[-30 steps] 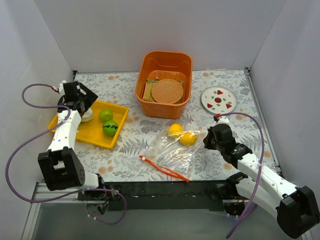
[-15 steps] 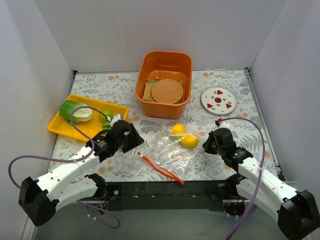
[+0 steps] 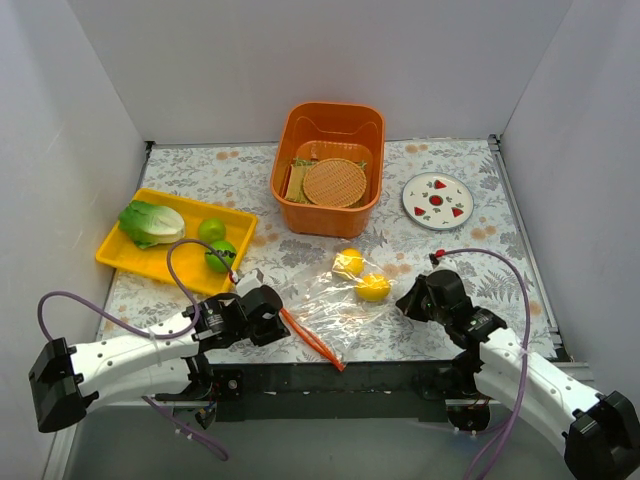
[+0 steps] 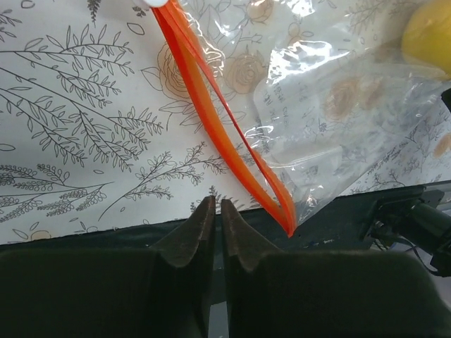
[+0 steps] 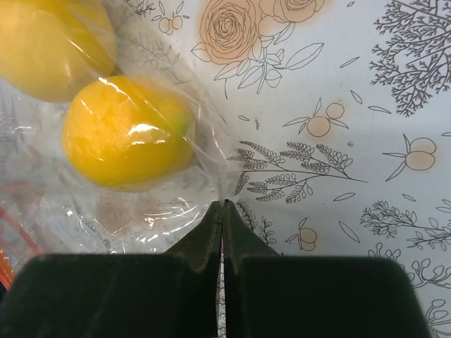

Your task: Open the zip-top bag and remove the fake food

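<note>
The clear zip-top bag [image 3: 335, 305] lies mid-table with its orange zip strip [image 3: 312, 340] toward the front edge. In the left wrist view the strip [image 4: 211, 120] shows its two lips parted. Two yellow lemons [image 3: 349, 262] [image 3: 373, 288] are inside the bag, also seen as lemons [image 5: 127, 134] through the film. My left gripper [image 3: 277, 326] hangs just left of the strip, its jaws [image 4: 217, 204] together with nothing between them. My right gripper [image 3: 407, 300] is shut on the bag's far corner film [image 5: 224, 203]. A cabbage piece [image 3: 152, 222] and two limes [image 3: 211, 229] lie on a yellow tray [image 3: 112, 252].
An orange basket [image 3: 285, 150] with tan woven discs stands at the back centre. A white plate with red marks [image 3: 437, 200] sits at the back right. White walls close in the left, right and back. The dark front rail [image 4: 338, 211] runs just beyond the strip's near end.
My left arm swung from the yellow tray, leaving the cabbage there, down to the bag's zip strip, and its jaws closed. The bag and right gripper slid slightly toward the front.
</note>
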Robot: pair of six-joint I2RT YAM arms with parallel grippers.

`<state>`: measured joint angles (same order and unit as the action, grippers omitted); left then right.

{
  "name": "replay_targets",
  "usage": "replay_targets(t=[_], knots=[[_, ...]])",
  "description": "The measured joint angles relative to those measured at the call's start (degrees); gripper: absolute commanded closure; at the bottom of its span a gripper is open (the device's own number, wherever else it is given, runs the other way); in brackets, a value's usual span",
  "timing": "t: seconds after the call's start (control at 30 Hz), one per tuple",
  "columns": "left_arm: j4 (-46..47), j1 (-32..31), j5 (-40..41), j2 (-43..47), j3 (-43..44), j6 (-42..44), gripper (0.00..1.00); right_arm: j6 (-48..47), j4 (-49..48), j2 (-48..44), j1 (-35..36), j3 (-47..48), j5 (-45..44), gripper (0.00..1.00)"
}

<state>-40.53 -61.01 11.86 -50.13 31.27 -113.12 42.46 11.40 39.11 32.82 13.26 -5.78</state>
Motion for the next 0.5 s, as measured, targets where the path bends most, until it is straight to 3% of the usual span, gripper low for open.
replay_targets(t=[0.17,0.5], knots=[[5.75,-0.83,-0.87,-1.22,-4.57,-0.74,0.92,1.84,-1.31,1.79,3.21,0.00,-0.31,0.99],[20.24,-1.01,0.35,-5.97,-8.98,-1.25,0.81,6.62,-1.55,8.66,19.87,1.18,-6.40,0.97]])
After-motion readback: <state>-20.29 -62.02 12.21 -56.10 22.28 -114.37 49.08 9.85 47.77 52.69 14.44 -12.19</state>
